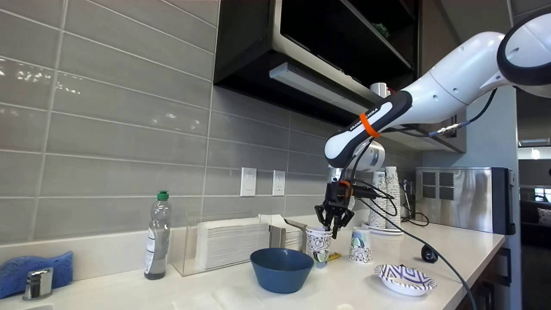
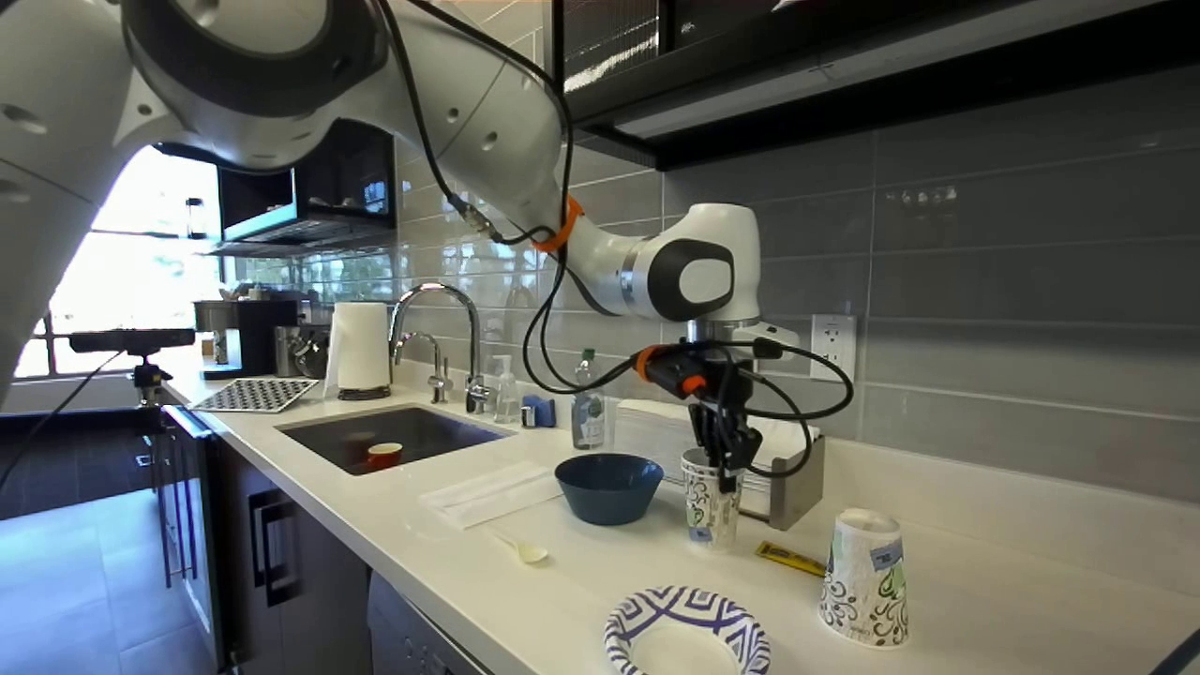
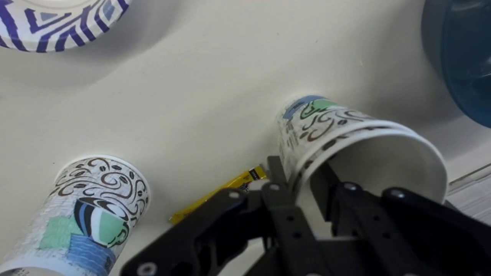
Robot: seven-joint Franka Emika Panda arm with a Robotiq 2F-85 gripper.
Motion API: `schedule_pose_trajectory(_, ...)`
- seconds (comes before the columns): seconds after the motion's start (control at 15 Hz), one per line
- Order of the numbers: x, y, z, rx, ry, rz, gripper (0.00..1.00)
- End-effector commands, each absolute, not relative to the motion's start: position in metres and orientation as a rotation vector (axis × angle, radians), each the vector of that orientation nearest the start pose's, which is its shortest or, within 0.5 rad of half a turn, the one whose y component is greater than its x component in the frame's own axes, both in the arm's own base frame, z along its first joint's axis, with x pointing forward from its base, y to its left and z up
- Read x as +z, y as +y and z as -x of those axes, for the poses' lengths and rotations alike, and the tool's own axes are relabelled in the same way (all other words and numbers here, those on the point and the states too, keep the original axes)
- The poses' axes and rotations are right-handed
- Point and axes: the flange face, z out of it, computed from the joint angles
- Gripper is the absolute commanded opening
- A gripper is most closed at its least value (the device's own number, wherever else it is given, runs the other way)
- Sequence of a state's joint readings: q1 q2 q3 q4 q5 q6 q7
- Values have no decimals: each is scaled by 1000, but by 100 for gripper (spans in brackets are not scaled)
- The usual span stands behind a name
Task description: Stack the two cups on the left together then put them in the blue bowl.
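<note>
Two white patterned cups stand nested one in the other, upright on the counter, in both exterior views. Their two rims show close together in the wrist view. My gripper straddles the near rim, one finger inside the top cup and one outside. A gap shows between the fingers and the rim does not fill it. The gripper points down at the cups in both exterior views. The dark blue bowl stands right beside the cups, and partly shows in the wrist view.
Another patterned cup stands upside down nearby. A patterned white dish lies toward the counter's front edge. A yellow packet lies by the cups. A napkin holder and bottle stand along the wall. A spoon lies near the bowl.
</note>
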State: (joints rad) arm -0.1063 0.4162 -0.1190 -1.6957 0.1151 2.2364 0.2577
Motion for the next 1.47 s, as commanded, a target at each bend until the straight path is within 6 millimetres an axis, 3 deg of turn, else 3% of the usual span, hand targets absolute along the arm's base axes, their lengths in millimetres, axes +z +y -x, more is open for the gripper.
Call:
schedule_pose_trajectory(0.0, 369, -140, -664, -219, 851, 2952, 0)
schedule_pose_trajectory(0.47, 389, -127, -655, -263, 821, 2965, 1)
schedule_pose_trajectory(0.93, 448, -106, -620, -338, 763, 2988, 1)
schedule_pose_trajectory(1.2, 479, -79, -597, -361, 674, 3028, 1)
schedule_pose_trajectory(1.4, 489, -48, -590, -347, 574, 3033, 1)
